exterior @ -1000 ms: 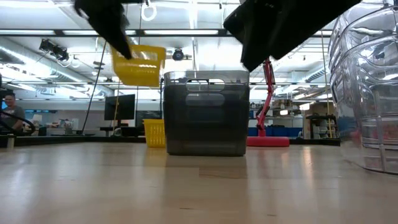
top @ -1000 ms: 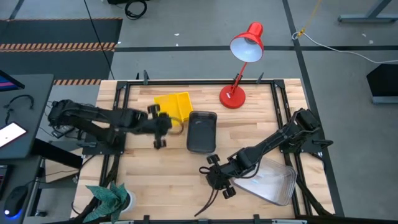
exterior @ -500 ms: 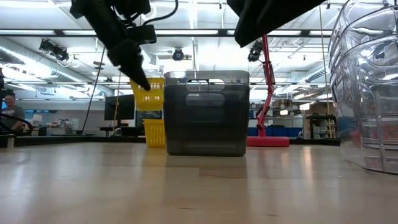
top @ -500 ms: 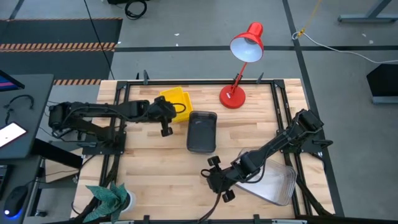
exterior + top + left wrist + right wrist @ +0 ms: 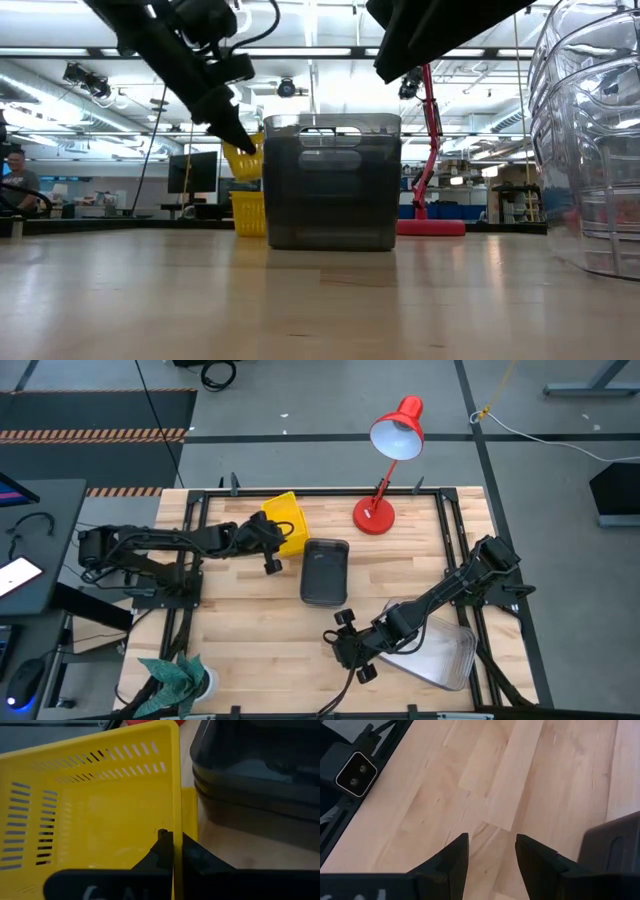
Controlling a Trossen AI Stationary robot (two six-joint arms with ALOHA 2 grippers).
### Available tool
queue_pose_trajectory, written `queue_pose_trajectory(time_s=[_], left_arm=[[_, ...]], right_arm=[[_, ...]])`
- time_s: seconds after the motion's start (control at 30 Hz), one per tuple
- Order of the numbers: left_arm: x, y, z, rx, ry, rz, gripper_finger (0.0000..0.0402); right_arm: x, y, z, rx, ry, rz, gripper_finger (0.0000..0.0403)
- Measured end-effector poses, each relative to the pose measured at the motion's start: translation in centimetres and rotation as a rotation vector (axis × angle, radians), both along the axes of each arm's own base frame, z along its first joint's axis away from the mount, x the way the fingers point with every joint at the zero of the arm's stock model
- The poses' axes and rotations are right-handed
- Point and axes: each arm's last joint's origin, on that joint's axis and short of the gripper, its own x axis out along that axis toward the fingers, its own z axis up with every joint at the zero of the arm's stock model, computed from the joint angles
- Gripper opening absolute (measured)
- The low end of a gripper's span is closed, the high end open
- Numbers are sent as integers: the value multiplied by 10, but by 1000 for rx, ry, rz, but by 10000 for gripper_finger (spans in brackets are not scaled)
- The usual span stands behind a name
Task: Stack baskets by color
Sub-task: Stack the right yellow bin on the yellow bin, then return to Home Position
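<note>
My left gripper (image 5: 272, 543) is shut on a small yellow basket (image 5: 281, 519) at the far left of the table. It hangs tilted just above a second yellow basket (image 5: 248, 213), which stands on the table. A smoky grey basket (image 5: 324, 570) stands upright on the table next to them. A clear basket (image 5: 440, 650) sits at the near right. My right gripper (image 5: 490, 850) hovers open over bare wood to the left of the clear basket, with nothing between its fingers. My left gripper pinches the yellow basket's side wall at its rim (image 5: 173, 822), close to a corner, with one finger inside the basket and one outside. The fingers slant down from the table's left. The basket is lifted clear and tilted, over the other yellow basket (image 5: 189, 815).
A red desk lamp (image 5: 385, 460) stands at the far edge, right of the grey basket. A green plant (image 5: 175, 675) is at the near left corner. A black frame (image 5: 455, 530) borders the table. Bare wood lies between the grey basket and the near edge. A person (image 5: 15, 180) sits beyond the table.
My left gripper has carried the yellow basket toward the table's far edge and down, staying shut on it. The basket has sunk from high above the table to just over the second yellow basket and has turned about in the hold.
</note>
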Motion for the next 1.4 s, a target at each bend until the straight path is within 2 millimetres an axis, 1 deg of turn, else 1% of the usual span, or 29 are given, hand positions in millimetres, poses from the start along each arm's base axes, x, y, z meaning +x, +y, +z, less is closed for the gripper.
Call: queue_pose_trajectory(time_s=[0.1, 0.2, 0.37, 0.53, 0.63, 0.8, 0.87, 0.93, 1.03, 1.13, 1.23, 1.4], left_arm=[[0, 1, -4, -16, -18, -4, 9], [-2, 1, -17, -46, 16, 12, 9], [2, 1, -27, -109, 43, -14, 9], [2, 1, -31, -119, 60, -9, 16], [2, 1, -31, -119, 65, -8, 47], [2, 0, -32, -122, 76, -8, 131], [1, 0, -28, -122, 86, -10, 164], [1, 0, -20, -109, 72, -14, 191], [-6, -1, -7, -79, 40, -10, 213], [-13, -4, 5, -63, 5, -10, 218], [-19, -8, 15, -57, -32, -22, 211], [-22, -23, 24, -68, -80, -68, 191]], right_arm=[[0, 0, 0, 1, -1, 0, 167], [1, 0, 0, 4, -7, 0, 167], [1, 0, 0, 4, -7, 0, 167], [2, -1, 0, 0, -6, -1, 167], [1, -1, 0, 1, -6, -1, 167], [1, -1, 0, -4, -1, 2, 167], [0, -2, 0, -10, 2, 8, 167], [0, -3, 2, -16, 2, 13, 167], [-2, -9, 9, -18, -1, 7, 166], [-3, -15, 18, -18, -18, 4, 166], [-8, -24, 22, -16, -44, 2, 166], [-29, -51, 18, 48, -164, -43, 166]])
